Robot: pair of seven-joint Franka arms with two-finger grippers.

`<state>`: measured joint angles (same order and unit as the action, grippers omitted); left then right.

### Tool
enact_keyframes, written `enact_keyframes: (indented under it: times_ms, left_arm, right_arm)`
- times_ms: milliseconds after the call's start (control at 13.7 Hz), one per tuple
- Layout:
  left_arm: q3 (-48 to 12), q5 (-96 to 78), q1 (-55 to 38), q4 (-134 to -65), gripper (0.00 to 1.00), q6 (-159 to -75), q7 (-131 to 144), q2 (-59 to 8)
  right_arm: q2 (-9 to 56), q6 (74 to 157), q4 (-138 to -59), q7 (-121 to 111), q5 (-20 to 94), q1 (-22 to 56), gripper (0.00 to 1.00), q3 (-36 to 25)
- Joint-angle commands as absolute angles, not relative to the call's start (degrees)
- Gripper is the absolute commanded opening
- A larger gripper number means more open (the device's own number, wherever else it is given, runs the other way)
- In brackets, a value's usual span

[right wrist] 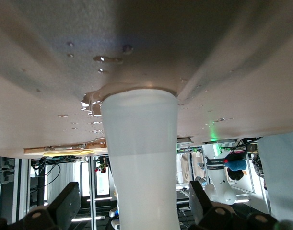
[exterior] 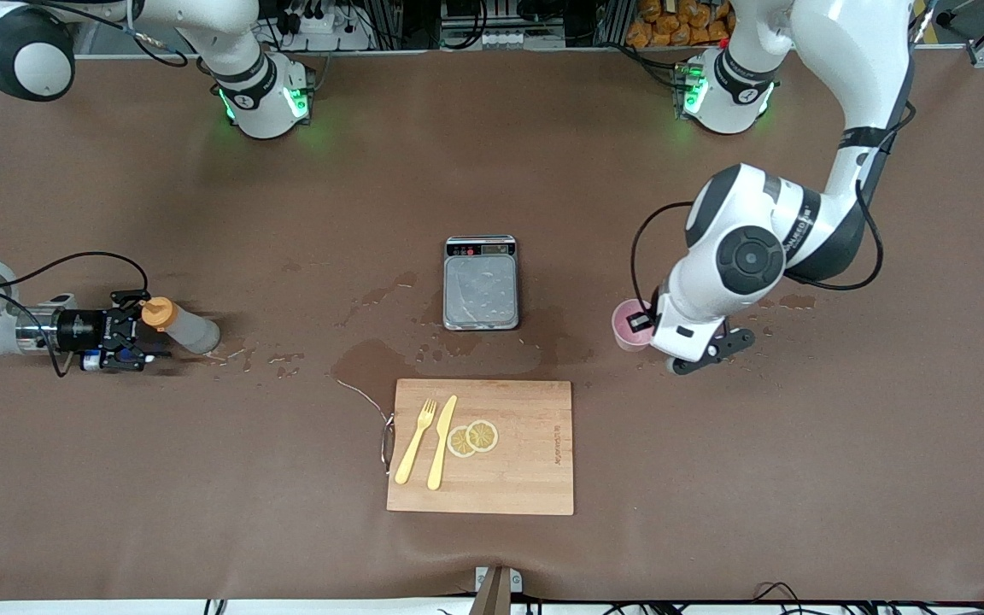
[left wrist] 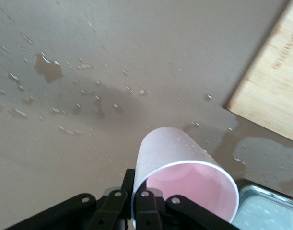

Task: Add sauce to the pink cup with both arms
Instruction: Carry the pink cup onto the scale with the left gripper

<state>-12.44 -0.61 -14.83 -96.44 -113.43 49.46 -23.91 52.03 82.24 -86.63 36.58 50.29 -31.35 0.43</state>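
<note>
Two white jointed arms at a brown table; landmark: the small grey kitchen scale (exterior: 481, 282) at the table's middle. Toward the right arm's end of the table from the scale stands the translucent greyish-white squeeze bottle with an orange nozzle cap (exterior: 180, 328). The right claw (exterior: 135, 336) is level with it, fingers (right wrist: 64, 203) spread wide to either side of the body, not yet pressing. Toward the left arm's end from the scale, the small pale pink plastic tumbler (exterior: 631, 325) is pinched at its rim by the closed left claw (left wrist: 132, 203).

Step in hand, as judged: grasping the bottle. Centre the body between the fingers, close gently below the cap so nothing squirts early, then lift straight. The wet table (exterior: 714, 530) around both things may let them slip.
</note>
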Motion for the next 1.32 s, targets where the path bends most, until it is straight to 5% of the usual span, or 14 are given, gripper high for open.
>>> enact_keyframes:
  times_ms: [0, 513, 879, 1245]
  left_arm:
    - [-15.19, -2.28, -14.85, -95.28, 0.0, -112.24, 54.56, -23.91]
    - [-17.76, -1.67, -24.67, -86.68, 0.0, -113.11, 73.45, -32.68]
    - [-16.44, -0.01, -31.45, -82.88, 0.0, -119.59, 82.25, -38.49]
    - [-14.94, 0.88, -35.68, -82.97, 0.0, -124.45, 87.98, -41.04]
  right_arm:
    - [52.47, 82.09, -86.4, 35.86, 51.33, -29.71, 1.0, 0.09]
    - [53.44, 82.0, -86.4, 34.46, 51.24, -29.53, 0.98, 0.09]
    - [53.44, 82.18, -86.4, 34.54, 50.8, -29.09, 0.67, 0.0]
    - [53.35, 82.18, -86.4, 34.89, 50.27, -29.09, 0.53, -0.18]
